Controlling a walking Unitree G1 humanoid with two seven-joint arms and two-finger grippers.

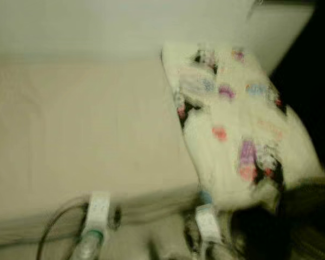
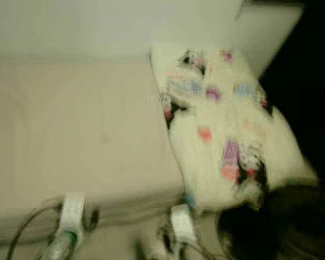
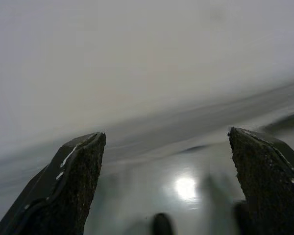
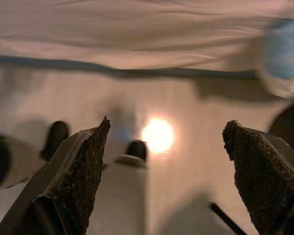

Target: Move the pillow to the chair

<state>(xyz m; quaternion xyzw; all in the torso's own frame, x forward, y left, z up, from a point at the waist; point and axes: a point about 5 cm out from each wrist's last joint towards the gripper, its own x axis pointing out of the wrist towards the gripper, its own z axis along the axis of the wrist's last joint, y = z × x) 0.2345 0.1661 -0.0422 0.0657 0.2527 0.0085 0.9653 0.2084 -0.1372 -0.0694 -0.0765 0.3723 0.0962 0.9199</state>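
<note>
Both eye views are looking dim and smeared by motion blur, darkness is filling the right side. A round glare spot (image 4: 158, 135) is shining on the floor (image 4: 196, 171).

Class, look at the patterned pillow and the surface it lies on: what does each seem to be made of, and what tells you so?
The pillow looks like soft, fuzzy fabric, cream with coloured patches; its edges are rounded and plump, though blur hides the weave. The bed looks covered in matte beige cloth, with faint creases and no shine. Both are probably textile; the fibre cannot be told.
</note>
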